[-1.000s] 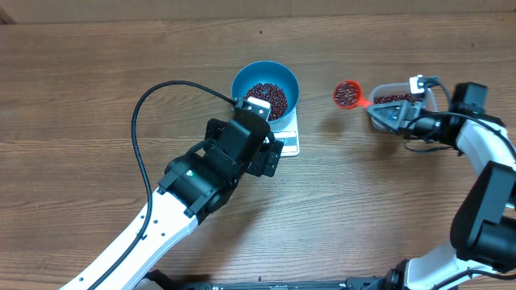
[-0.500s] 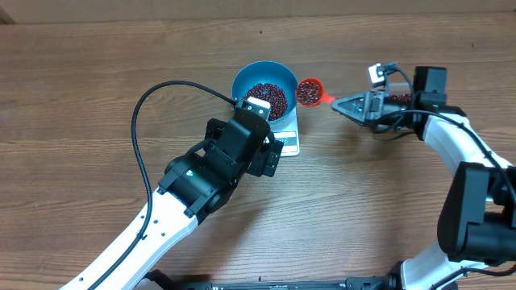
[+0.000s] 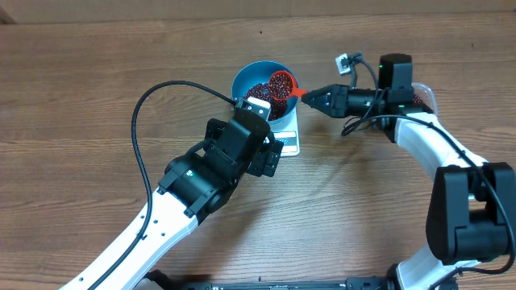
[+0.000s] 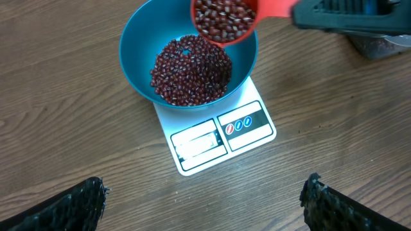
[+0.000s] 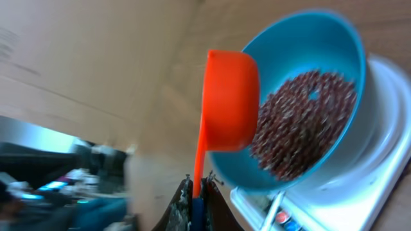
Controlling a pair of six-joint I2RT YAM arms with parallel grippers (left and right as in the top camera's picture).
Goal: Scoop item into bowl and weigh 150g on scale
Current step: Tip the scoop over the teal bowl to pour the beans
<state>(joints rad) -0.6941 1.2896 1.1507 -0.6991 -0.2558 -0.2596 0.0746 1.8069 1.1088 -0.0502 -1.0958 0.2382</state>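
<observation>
The blue bowl (image 3: 248,78) stands on the white scale (image 3: 289,143) and holds a heap of red-brown beans (image 4: 189,70). A red scoop (image 3: 280,82) full of beans hangs level over the bowl's right rim. My right gripper (image 3: 310,97) is shut on the scoop's handle, reaching in from the right. In the right wrist view the scoop (image 5: 228,96) rises from between the fingers (image 5: 198,186) beside the bowl (image 5: 321,38). My left gripper (image 4: 202,192) hovers open over bare wood in front of the scale (image 4: 218,138), with nothing between its fingers.
A clear tub (image 3: 425,94) with more beans sits to the right, partly behind the right arm. A black cable (image 3: 153,97) loops over the table left of the bowl. The left arm covers the wood to the front left of the scale.
My right gripper has carried the filled scoop leftward from the clear tub to over the bowl's right rim. The left arm has not moved.
</observation>
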